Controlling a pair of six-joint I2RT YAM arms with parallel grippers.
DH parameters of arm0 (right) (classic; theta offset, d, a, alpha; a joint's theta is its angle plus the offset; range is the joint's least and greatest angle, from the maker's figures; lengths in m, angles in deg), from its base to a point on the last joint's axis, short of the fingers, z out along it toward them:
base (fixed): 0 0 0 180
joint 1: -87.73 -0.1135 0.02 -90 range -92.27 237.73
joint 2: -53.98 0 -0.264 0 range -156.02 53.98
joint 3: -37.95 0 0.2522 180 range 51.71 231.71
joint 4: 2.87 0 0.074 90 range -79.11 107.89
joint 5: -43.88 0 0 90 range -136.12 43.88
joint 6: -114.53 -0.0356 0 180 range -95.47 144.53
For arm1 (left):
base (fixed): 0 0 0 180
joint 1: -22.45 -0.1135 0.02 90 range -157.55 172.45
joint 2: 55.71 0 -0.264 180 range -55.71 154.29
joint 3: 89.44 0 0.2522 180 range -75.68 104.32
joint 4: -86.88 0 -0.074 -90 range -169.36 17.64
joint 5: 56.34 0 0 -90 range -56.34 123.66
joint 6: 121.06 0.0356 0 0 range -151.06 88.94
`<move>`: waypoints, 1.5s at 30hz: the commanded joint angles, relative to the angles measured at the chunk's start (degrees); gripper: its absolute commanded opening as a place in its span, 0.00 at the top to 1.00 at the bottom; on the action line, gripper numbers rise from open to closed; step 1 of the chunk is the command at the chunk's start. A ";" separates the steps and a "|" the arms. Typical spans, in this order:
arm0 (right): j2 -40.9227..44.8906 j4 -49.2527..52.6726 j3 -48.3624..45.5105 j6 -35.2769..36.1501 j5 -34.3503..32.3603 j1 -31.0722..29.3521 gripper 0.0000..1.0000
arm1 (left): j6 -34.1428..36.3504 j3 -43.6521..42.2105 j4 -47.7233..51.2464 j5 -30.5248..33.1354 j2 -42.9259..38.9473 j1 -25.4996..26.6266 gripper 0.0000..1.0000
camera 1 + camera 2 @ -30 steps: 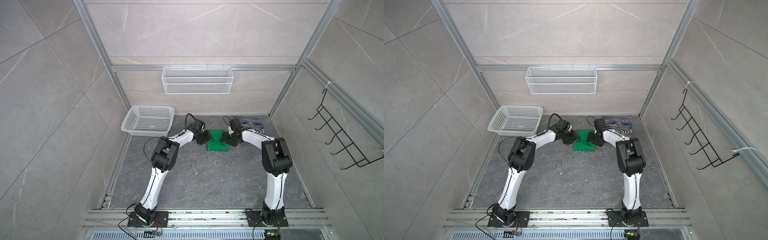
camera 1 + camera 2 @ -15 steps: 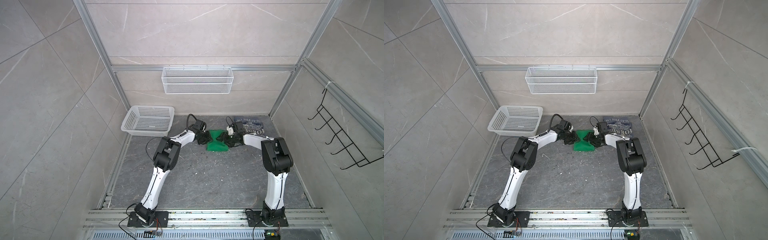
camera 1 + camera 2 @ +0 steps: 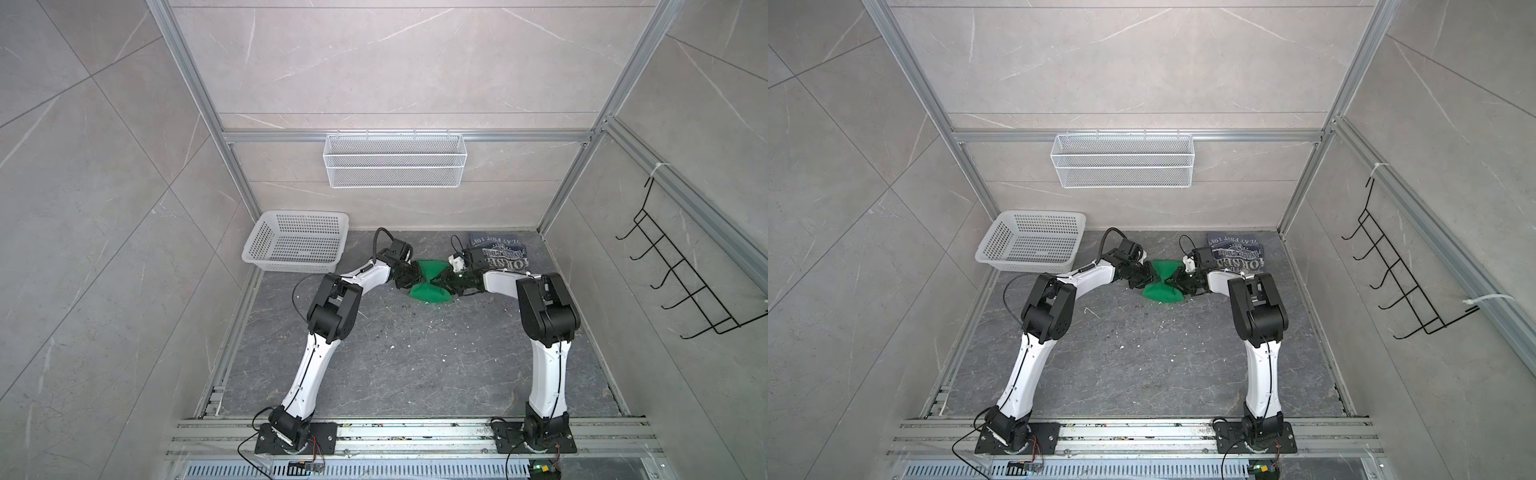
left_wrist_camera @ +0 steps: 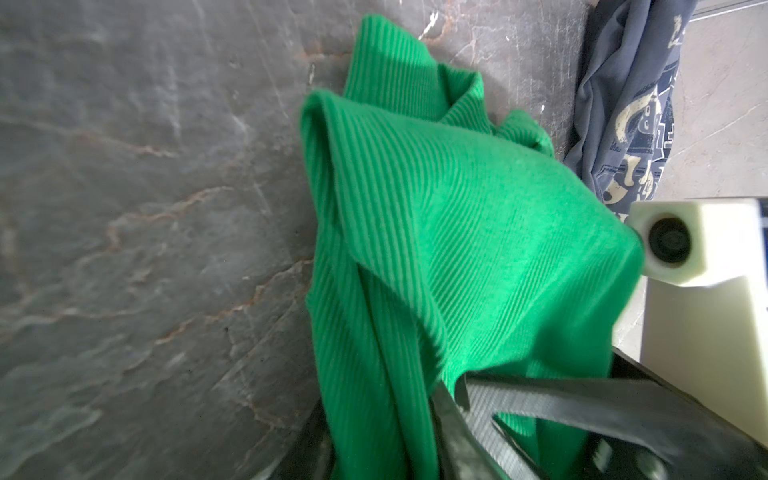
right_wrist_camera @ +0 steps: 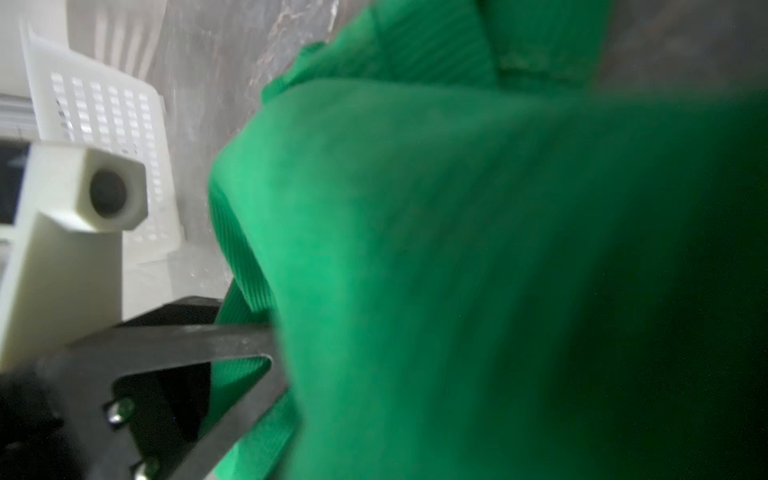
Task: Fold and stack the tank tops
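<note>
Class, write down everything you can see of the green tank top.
The green tank top is small, plain, bright green, of ribbed knit cloth without print. It lies bunched on the dark stone-look tabletop, drawn in at its middle into a bow-tie shape in both top views. The left gripper and the right gripper pinch it from opposite sides, cloth caught between their jaws in the wrist views. Soft folds and a rolled edge show. The slate-blue printed top lies close beside it.

Blurred green top [image 5: 457, 249], blue top [image 3: 508, 251] partly behind right arm [image 3: 498, 283]
</note>
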 commanded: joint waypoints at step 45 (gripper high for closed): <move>14.52 20.54 16.77 37.64 -36.85 4.22 1.00 | 4.69 -40.61 -12.48 6.35 -29.72 -5.03 0.28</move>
